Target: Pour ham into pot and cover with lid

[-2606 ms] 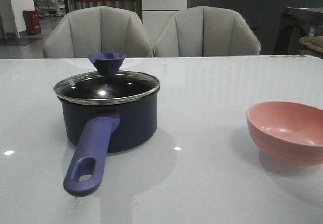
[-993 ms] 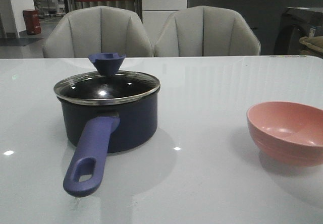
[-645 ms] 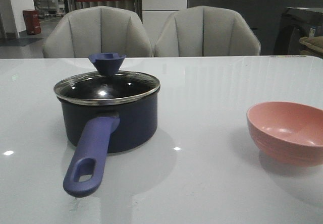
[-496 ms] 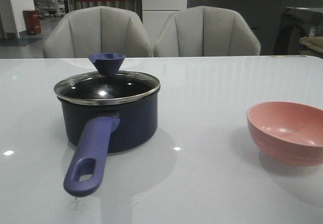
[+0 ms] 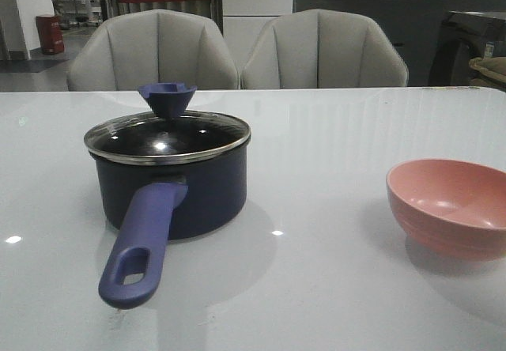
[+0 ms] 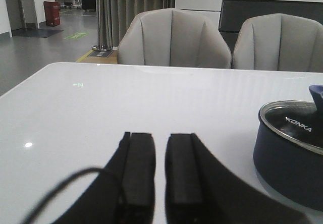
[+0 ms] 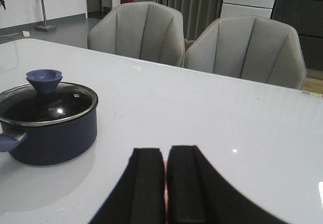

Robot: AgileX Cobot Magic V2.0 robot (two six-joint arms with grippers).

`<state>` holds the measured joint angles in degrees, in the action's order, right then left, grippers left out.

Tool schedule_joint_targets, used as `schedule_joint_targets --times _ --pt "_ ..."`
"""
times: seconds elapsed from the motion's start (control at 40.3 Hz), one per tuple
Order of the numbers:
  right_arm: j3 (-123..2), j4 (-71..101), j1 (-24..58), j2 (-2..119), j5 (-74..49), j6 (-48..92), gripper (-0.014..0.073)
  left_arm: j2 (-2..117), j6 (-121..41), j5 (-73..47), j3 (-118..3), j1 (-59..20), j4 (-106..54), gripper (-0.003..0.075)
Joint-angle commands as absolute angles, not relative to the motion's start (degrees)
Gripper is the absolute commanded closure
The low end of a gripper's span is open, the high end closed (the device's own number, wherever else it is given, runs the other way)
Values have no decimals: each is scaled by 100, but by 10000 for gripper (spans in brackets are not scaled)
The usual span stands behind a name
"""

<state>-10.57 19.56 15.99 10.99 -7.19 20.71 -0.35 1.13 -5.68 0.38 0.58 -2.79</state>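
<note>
From the left side of the white table (image 5: 332, 130), the left gripper (image 6: 159, 171) hangs low over bare tabletop, its two black fingers (image 6: 137, 168) close together with only a thin strip of table showing between them and nothing held there. The pot (image 5: 178, 189) sits well ahead of it and off to its right, so only part of the navy wall and the glass top reach into that wrist view.

On the left half of the table the pot stands upright, its long purple-blue handle (image 5: 142, 240) pointing back toward the robot and slightly left, slotted end nearest the edge. The lid (image 5: 168, 136) rests flat on the pot, metal rim seated all around, flared knob (image 5: 168, 98) up at the centre. The glass is dark and full of reflections, so I cannot tell whether the ham is inside; no slices show anywhere.

Farther right, the right gripper (image 7: 165, 181) hovers at the pink bowl, its fingers (image 7: 146, 183) pressed nearly shut with just a hairline gap, gripping nothing. The covered pot lies ahead of it and well off to its left.

At the right edge of the table stands a pink bowl (image 5: 451, 209), well apart from the pot. Two grey chairs (image 5: 237, 47) stand behind the table.
</note>
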Motion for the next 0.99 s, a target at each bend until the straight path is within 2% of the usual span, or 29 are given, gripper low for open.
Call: schedule_joint_targets --times 0.0,0.223,0.372,0.72,0.968 --pt "-1198 1973 1613 1149 -244 2101 403 -146 184 -146 218 56 -330 565" --pt "-1177 1941 1605 1149 -220 2107 403 -146 184 -146 218 56 -330 565" --pt "-989 1115 1365 1104 -107 1775 403 -146 184 -146 218 56 -330 565" --pt "227 408 632 -203 409 818 403 -146 184 -146 218 56 -330 565" --pt "206 297 377 -158 252 507 403 -146 184 -136 218 56 -330 565"
